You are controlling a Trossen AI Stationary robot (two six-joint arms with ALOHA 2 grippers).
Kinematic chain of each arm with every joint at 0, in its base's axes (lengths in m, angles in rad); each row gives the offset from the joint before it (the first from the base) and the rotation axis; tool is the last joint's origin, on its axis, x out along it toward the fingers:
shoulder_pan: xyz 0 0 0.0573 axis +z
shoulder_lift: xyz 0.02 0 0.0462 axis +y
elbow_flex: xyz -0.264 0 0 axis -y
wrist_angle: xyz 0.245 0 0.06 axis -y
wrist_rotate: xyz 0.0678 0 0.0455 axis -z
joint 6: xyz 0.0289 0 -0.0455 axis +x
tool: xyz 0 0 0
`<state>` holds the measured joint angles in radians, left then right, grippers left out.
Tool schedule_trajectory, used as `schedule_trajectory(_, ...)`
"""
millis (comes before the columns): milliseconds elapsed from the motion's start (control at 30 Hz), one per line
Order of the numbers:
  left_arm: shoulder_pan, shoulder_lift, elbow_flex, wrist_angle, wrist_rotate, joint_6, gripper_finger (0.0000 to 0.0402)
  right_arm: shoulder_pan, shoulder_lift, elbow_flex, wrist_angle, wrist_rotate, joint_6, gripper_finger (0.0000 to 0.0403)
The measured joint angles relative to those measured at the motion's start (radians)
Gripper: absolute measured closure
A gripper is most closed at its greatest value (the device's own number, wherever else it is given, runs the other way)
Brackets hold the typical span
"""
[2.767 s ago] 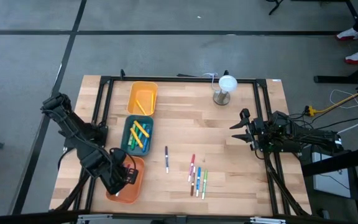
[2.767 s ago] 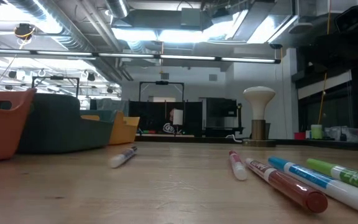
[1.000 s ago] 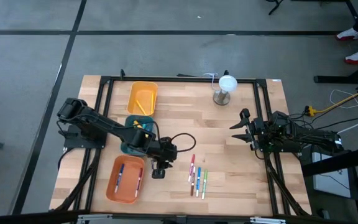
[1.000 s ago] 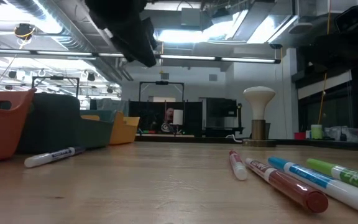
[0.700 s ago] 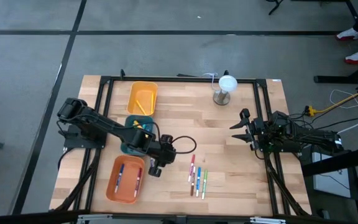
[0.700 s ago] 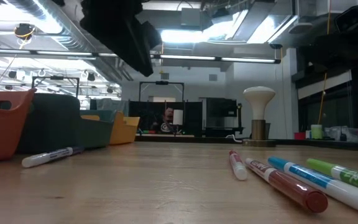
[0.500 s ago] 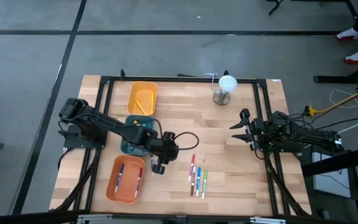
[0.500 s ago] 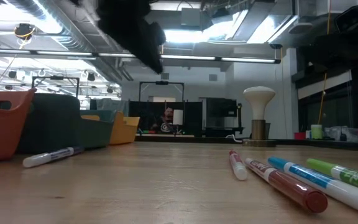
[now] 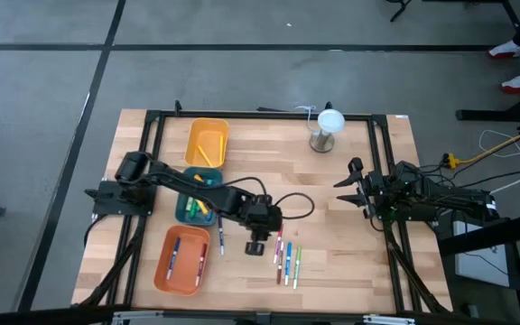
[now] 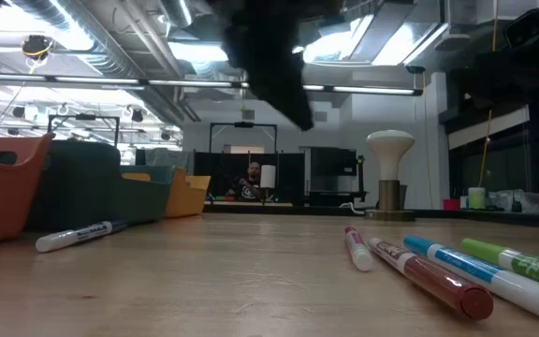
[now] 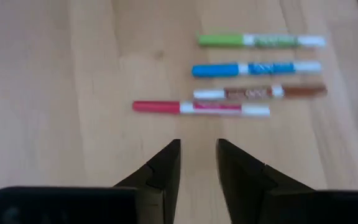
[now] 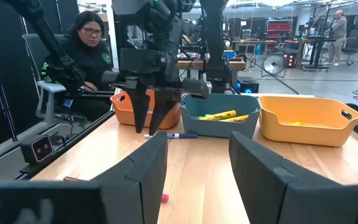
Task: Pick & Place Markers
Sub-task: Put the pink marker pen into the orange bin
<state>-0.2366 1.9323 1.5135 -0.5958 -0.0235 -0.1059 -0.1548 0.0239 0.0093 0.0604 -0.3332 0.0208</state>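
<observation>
Low view mostly gives a dark blurry shape (image 10: 269,56) hanging at 12 o'clock, so no telling what part of the arm that is. The green marker (image 10: 522,265) and light blue marker (image 10: 494,274) run off the edge at 3 o'clock, and the orange tray (image 10: 3,187) is chopped at 9. From overhead, the markers in the teal tray (image 9: 190,204) are partly under the left arm and too tiny to count.
</observation>
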Motion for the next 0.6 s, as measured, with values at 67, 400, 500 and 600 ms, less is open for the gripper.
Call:
schedule_trajectory(67,0.004,0.021,0.041,0.002,0.004,-0.083,0.0304,0.000,0.000,0.000,0.000,0.000,0.000,0.0233)
schedule_trajectory(400,-0.016,0.078,0.094,0.200,-0.075,-0.504,0.0304,0.000,0.000,0.000,0.000,0.000,0.000,0.0233)
schedule_trajectory(500,-0.038,0.091,0.094,0.205,-0.181,-0.622,0.0304,0.000,0.000,0.000,0.000,0.000,0.000,0.0233)
schedule_trajectory(600,-0.071,0.102,0.094,0.196,-0.314,-0.734,0.0304,0.000,0.000,0.000,0.000,0.000,0.000,0.0233)
